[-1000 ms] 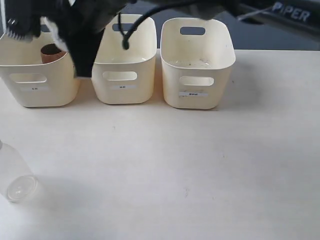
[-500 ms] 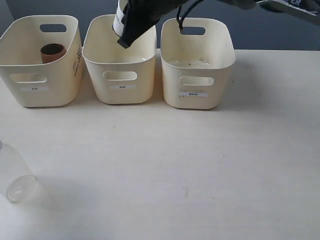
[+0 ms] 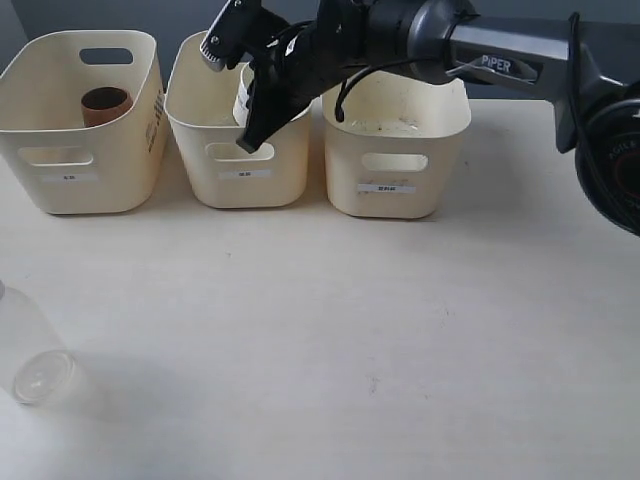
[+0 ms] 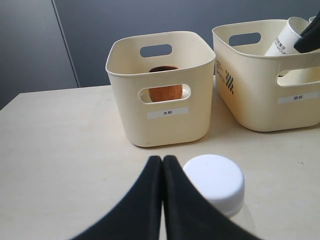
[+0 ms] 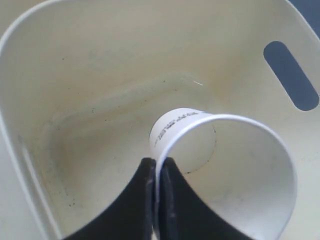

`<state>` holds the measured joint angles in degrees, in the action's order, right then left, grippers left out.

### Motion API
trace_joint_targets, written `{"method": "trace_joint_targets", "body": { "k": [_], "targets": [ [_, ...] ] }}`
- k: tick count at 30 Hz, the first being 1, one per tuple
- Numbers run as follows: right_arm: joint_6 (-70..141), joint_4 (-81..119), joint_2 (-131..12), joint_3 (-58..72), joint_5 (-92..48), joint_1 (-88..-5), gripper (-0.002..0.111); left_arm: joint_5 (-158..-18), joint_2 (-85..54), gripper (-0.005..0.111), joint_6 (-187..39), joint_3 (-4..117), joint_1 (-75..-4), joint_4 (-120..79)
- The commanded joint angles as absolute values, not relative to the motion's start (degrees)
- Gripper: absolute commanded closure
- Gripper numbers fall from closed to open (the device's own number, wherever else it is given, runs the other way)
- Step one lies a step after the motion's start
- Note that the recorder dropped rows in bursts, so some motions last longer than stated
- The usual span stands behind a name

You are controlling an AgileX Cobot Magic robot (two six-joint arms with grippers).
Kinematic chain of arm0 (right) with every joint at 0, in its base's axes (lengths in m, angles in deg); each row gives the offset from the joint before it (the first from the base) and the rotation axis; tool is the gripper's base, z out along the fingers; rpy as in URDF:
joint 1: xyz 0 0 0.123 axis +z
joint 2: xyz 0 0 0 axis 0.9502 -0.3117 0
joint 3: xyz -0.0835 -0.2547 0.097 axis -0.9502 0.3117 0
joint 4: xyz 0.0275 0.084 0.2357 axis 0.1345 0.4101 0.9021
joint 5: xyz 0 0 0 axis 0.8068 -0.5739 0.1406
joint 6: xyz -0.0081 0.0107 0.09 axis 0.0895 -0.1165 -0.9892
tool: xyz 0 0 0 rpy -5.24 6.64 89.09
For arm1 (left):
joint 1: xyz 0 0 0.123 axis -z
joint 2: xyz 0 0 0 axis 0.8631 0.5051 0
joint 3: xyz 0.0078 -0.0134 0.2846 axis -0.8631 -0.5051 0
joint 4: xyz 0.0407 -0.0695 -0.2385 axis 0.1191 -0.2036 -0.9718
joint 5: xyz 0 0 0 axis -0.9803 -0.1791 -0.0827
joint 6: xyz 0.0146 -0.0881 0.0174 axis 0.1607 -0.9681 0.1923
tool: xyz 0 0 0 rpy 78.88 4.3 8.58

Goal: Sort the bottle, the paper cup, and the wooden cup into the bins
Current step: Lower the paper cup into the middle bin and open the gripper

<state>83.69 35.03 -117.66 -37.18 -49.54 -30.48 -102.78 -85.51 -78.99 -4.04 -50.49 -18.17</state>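
My right gripper [image 3: 250, 128] is shut on the rim of the white paper cup [image 3: 243, 98], holding it tilted just inside the middle bin [image 3: 240, 185]. From the right wrist, the fingers [image 5: 145, 195] pinch the cup's wall [image 5: 235, 170] above the bin floor. The dark-brown wooden cup [image 3: 103, 103] stands in the left bin [image 3: 75, 190]. At the near left stands the clear bottle [image 3: 30, 360]. In the left wrist view my left gripper [image 4: 162, 161] is shut on nothing, right beside the bottle's white cap [image 4: 215, 182]. Both the wooden cup [image 4: 165, 91] and the paper cup [image 4: 286, 37] appear there too.
The right bin [image 3: 395, 165] stands next to the middle one and looks empty apart from specks. My right arm [image 3: 500, 45] reaches across above the right bin. All three bins line the back of the pale table [image 3: 380, 320].
My right arm has swung from over the left bin to the middle bin, carrying the paper cup, and has come lower into it. The bottle and wooden cup have not moved.
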Motion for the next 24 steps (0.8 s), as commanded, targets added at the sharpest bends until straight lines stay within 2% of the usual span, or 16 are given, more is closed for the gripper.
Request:
{"method": "trace_joint_targets", "body": {
  "k": [1,4,10,18,24],
  "targets": [
    [84.03,35.84,-117.53,-37.29,-48.41,-30.72,0.109,-101.99,-85.33,0.107,-79.16,-3.97,-50.44,-18.07],
    [84.03,35.84,-117.53,-37.29,-48.60,-30.72,0.104,-101.99,-85.33,0.107,-79.16,-3.97,-50.44,-18.07],
    [83.89,35.84,-117.53,-37.29,-48.63,-30.72,0.072,-101.99,-85.33,0.107,-79.16,-3.97,-50.44,-18.07],
    [83.79,36.49,-116.84,-37.29,-45.19,-30.72,0.070,-101.99,-85.33,0.107,-79.16,-3.97,-50.44,-18.07],
    [83.79,39.02,-109.40,-37.29,-48.94,-29.25,0.070,-101.99,-85.33,0.107,-79.16,-3.97,-50.44,-18.07]
  ]
}}
